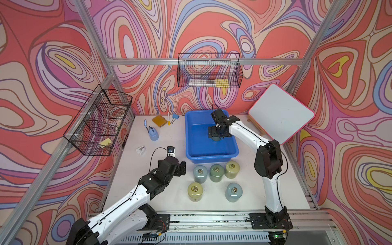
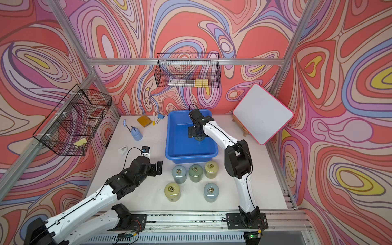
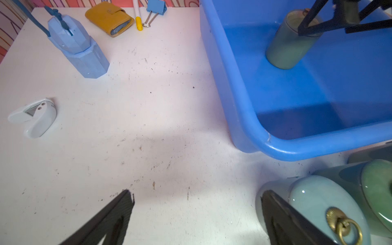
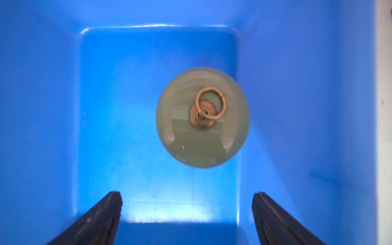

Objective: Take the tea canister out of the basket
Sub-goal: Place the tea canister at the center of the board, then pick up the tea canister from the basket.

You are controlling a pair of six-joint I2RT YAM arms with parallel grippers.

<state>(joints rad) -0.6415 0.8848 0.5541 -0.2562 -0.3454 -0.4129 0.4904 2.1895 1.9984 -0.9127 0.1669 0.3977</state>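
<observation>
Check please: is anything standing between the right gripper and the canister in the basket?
Nothing visible stands between them. The right gripper hangs open above the canister, which stands upright and alone on the floor of the basket. Only open air lies between the spread jaws and it.

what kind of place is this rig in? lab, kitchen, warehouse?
Most likely a robot lab test cell: two arms on a rail, an aluminium frame with patterned backdrops, and odd props like a wallet and a whiteboard.
</observation>
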